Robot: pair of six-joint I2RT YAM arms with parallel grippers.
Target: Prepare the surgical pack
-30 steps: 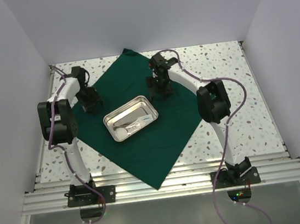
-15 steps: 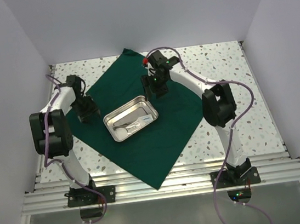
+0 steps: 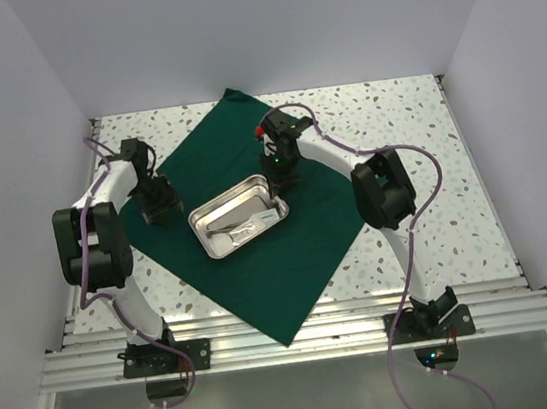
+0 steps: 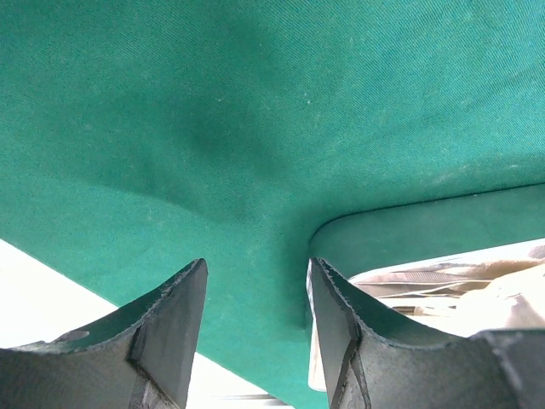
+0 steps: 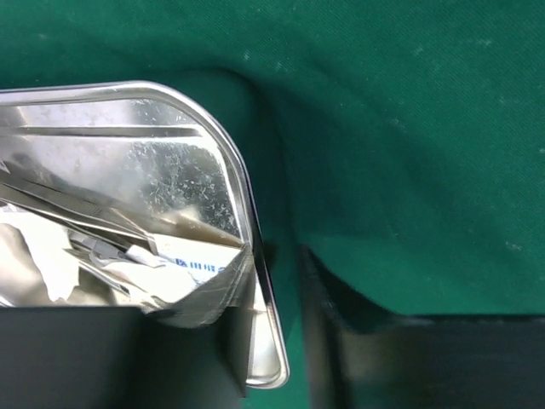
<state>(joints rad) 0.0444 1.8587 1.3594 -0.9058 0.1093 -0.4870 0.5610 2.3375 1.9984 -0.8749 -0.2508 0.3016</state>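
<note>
The dark green cloth (image 3: 263, 276) lies flat as a diamond on the table. The shiny steel tray (image 3: 208, 243) sits at its middle and holds thin metal instruments (image 3: 226, 228) and white gauze (image 3: 260, 218). My left gripper (image 3: 156, 208) is open and empty, low over the cloth (image 4: 255, 102) just left of the tray (image 4: 443, 281). My right gripper (image 3: 279, 171) is closing at the tray's far right corner. Its jaws straddle the tray's rim (image 5: 255, 256), one finger inside by the gauze packet (image 5: 170, 264), the other outside on the cloth (image 5: 409, 128) with a gap to the rim.
The speckled tabletop (image 3: 417, 145) shows around the cloth. White walls close in the left, right and back. Aluminium rails (image 3: 291, 338) with the arm bases run along the near edge. The cloth's near corner hangs over the rails.
My right gripper has moved left and down to the tray's far right corner. My left arm has swung its elbow left and its gripper has come slightly nearer. Tray and cloth have not moved.
</note>
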